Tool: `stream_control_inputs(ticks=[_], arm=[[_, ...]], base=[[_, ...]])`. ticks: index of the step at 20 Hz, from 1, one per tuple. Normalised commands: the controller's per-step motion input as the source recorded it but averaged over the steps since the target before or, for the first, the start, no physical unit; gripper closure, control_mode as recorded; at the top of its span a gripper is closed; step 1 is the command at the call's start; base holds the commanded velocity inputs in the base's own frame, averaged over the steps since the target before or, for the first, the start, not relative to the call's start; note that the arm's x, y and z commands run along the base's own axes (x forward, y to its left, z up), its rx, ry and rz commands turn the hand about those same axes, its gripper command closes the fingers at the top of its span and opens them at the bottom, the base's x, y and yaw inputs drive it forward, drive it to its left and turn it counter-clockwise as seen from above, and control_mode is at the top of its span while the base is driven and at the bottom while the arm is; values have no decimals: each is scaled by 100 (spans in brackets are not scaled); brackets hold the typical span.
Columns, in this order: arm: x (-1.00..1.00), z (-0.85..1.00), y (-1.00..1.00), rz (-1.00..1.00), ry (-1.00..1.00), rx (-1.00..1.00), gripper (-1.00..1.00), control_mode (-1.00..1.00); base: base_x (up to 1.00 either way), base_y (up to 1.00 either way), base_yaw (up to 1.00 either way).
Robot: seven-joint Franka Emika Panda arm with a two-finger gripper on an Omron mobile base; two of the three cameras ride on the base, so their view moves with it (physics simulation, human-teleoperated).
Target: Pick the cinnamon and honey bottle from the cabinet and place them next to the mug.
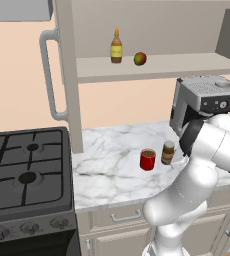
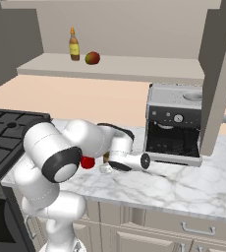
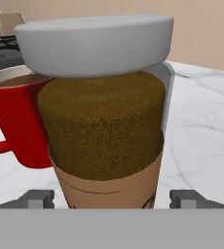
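stove (image 1: 27, 175) left | coffee machine (image 1: 207, 100) on marble counter (image 1: 112, 160) | mango (image 1: 140, 59) on shelf

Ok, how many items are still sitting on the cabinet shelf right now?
2: the honey bottle standing toward the shelf's left end, and a round red-green fruit just to its right. Nothing else shows on the shelf, though its far right end is partly out of view.

Cinnamon (image 1: 168, 152) upright on tabletop (image 1: 112, 170) just beside mug (image 1: 147, 160); end effector hidden behind arm. Honey bottle (image 1: 116, 47) on cabinet (image 1: 157, 67) shelf, fruit (image 1: 140, 59) beside.
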Motion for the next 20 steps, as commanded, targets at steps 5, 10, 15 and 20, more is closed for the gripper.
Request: stream_control_inputs(ticks=[5,10,15,20], arm=[[-14,0,-2,0,-1,0,-100,-100],[-59,0,-7,0,-8,2,-100,-100],[-31,53,0,0,-19,2,-100,-100],[-43,100,0,0,-21,8,-100,-100]], base=[[0,0,0],[0,0,0],[0,0,0],[0,0,0]])
